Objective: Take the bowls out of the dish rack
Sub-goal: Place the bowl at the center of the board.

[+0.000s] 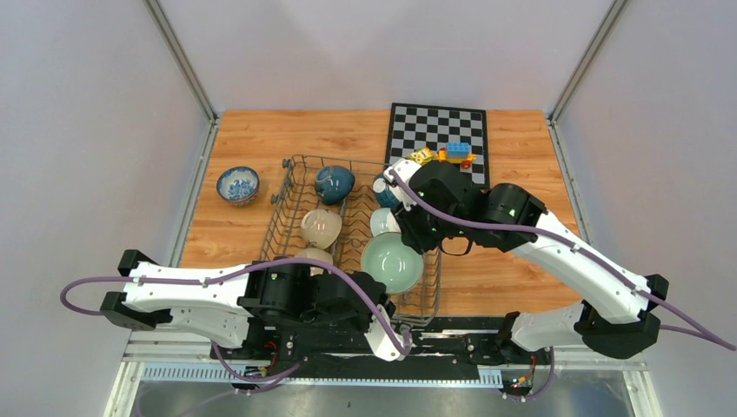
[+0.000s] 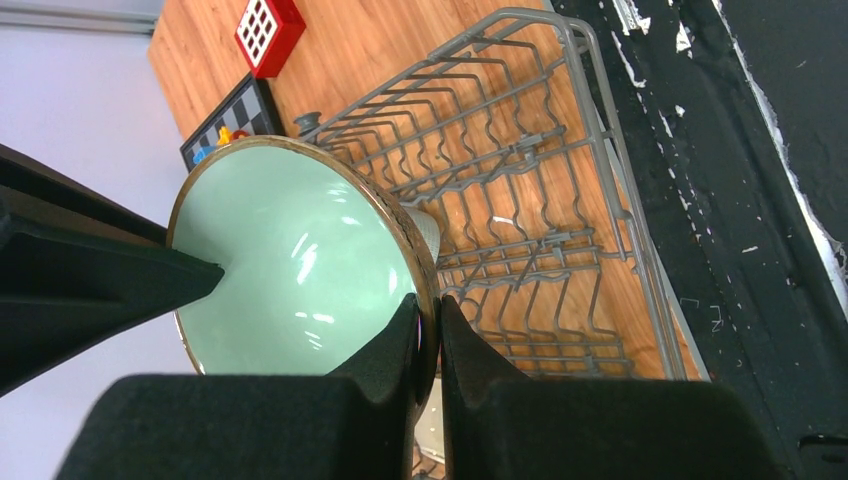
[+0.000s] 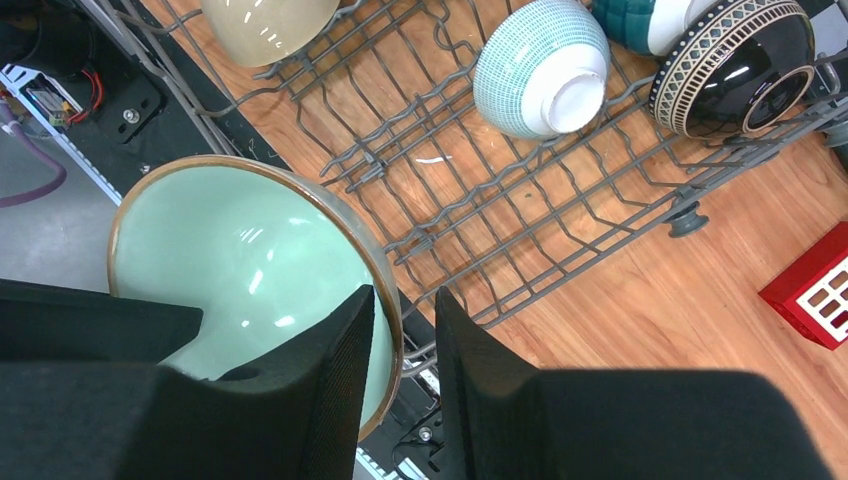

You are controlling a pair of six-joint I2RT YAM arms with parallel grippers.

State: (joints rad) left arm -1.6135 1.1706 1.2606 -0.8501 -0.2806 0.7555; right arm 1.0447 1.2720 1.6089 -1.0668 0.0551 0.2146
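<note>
A pale green bowl (image 1: 393, 263) is held over the near right part of the grey wire dish rack (image 1: 282, 204). My left gripper (image 2: 428, 310) is shut on this bowl's (image 2: 290, 270) brown rim; it sits at the bowl's near edge in the top view (image 1: 389, 298). My right gripper (image 3: 405, 320) straddles the same bowl's (image 3: 230, 250) rim, jaws apart, with a gap at the outer finger. In the rack (image 3: 520, 200) lie a beige bowl (image 3: 270, 25), a teal-patterned bowl (image 3: 540, 65) and a dark bowl (image 3: 735, 65). A dark teal bowl (image 1: 334, 183) lies further left.
A blue-and-white bowl (image 1: 237, 184) stands on the wooden table left of the rack. A chessboard (image 1: 439, 130) with toy blocks (image 1: 452, 155) lies behind the rack. A red block (image 3: 815, 290) lies right of the rack. Grey walls close in the sides.
</note>
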